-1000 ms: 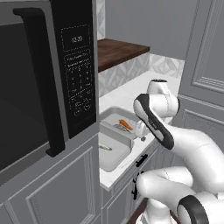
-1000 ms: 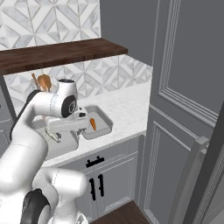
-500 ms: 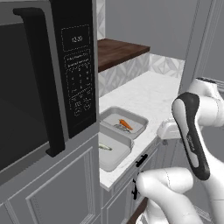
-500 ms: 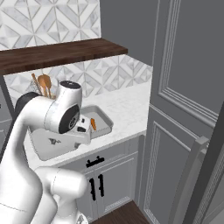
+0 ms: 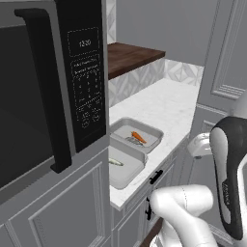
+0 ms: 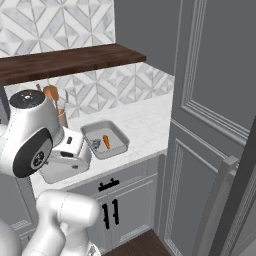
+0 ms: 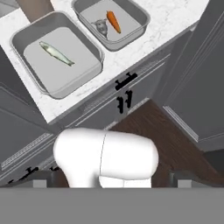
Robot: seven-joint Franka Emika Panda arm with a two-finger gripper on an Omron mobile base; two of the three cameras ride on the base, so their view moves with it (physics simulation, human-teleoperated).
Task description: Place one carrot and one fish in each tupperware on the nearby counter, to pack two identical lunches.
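One tray [image 7: 116, 37] on the white counter [image 7: 175, 19] holds a carrot [image 7: 113, 21] beside a small grey fish [image 7: 101, 26], while the other tray [image 7: 30, 37] holds only a long pale fish [image 7: 56, 54], so the step in hand looks like fetching a second carrot. The gripper, pulled back from the counter but still in view, stands wide and holds nothing. To do this well, it should grip the next carrot across its narrow width and lay it beside the pale fish, whose long axis runs diagonally across its tray; the packed carrot lies roughly along its tray's length, tip toward the front edge.

The white robot arm with dark joints [image 5: 230, 178] is bent and lifted high. It stands up tall on the right of the left base view and curls over on the left of the right base view. Its two-finger gripper [image 7: 109, 177] points down with its jaws spread wide, holding nothing.
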